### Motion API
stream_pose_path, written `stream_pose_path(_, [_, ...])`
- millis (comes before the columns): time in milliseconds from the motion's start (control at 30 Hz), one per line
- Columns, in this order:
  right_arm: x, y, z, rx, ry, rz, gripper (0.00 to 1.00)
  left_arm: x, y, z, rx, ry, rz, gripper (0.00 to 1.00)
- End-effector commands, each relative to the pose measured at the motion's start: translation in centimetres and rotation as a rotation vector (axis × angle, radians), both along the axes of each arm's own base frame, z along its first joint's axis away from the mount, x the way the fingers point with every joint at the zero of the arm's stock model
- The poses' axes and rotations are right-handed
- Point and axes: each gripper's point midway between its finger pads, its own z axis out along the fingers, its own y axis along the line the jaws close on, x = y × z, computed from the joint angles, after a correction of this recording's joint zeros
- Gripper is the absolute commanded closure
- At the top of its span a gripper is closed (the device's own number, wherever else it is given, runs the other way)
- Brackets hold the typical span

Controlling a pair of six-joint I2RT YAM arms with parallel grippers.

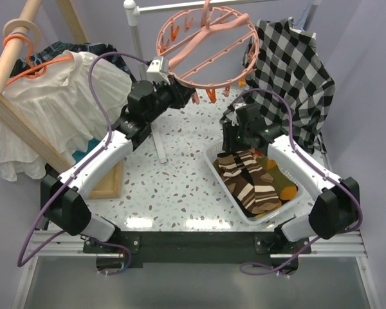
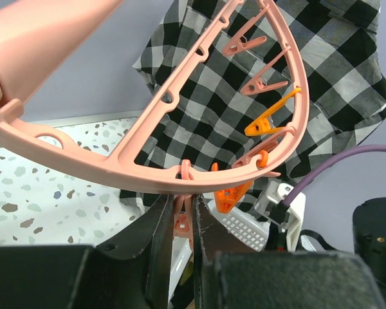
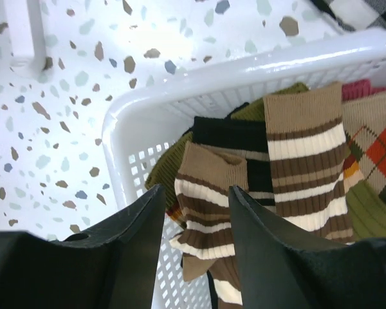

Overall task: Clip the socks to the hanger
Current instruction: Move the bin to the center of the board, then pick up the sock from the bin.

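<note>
Surveying the top external view first, the hanger (image 1: 206,42) hangs tilted from a white rail (image 1: 174,6) at the far side of the table (image 1: 180,180). The left gripper (image 1: 183,95) is at its near rim. The socks (image 1: 252,180) lie piled in a white basket (image 1: 213,164) on the right, and the right gripper (image 1: 243,143) hangs over the basket's far end. Hazard: the hanger appears free to swing, so a sideways pull by the left arm can shift the ring and move the target clip away from the sock's approach path. Neither jaw gap is readable in this view. In the left wrist view, the left jaws stand almost closed, with a pink clip (image 2: 182,224) pinched between them just under the ring's rim. Hazard: the hold sits on a narrow part, so a slip releases the clip and the ring rebounds. Whether the clip's mouth is open cannot be determined. In the right wrist view, the right jaws stand roughly half open and hold nothing. They are poised over the cuff of a brown striped sock (image 3: 206,206) at the left end of the basket, and contact with it cannot be determined. Hazard: the socks overlap closely, so closing here can take a second sock or catch the basket's mesh wall. A shallow bite on the cuff can let the sock drop on lifting.
</note>
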Motion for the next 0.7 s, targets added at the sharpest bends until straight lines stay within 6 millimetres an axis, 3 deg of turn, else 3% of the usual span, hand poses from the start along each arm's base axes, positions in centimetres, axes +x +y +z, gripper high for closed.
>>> stream_pose_path(0, [0.3, 0.7, 1.2, 0.015, -0.020, 0.046, 0.54, -0.4, 0.8, 1.2, 0.006, -0.038, 0.027, 0.85])
stream_pose_path(200, [-0.3, 0.9, -3.8, 0.006, 0.064, 0.045, 0.59, -0.2, 0.6, 0.9, 0.008, -0.032, 0.028, 0.85])
stream_pose_path(500, [-0.3, -0.2, -10.6, -0.078, 0.115, 0.016, 0.55, 0.0, 0.4, 0.6, 0.011, -0.021, 0.020, 0.86])
stream_pose_path(567, [-0.3, -0.4, -10.8, -0.097, 0.120, 0.029, 0.69, 0.0, 0.3, 0.6, 0.012, -0.020, 0.017, 0.86])
stream_pose_path(600, [-0.3, -0.3, -10.5, -0.099, 0.119, 0.038, 0.75, 0.0, 0.4, 0.6, 0.015, -0.018, 0.022, 0.86])
stream_pose_path(633, [-0.2, -0.3, -10.0, -0.096, 0.113, 0.046, 0.88, 0.0, 0.5, 0.6, 0.017, -0.017, 0.025, 0.86])
stream_pose_path(667, [-0.2, -0.3, -9.3, -0.100, 0.106, 0.056, 0.93, 0.1, 0.5, 0.7, 0.018, -0.018, 0.026, 0.86])
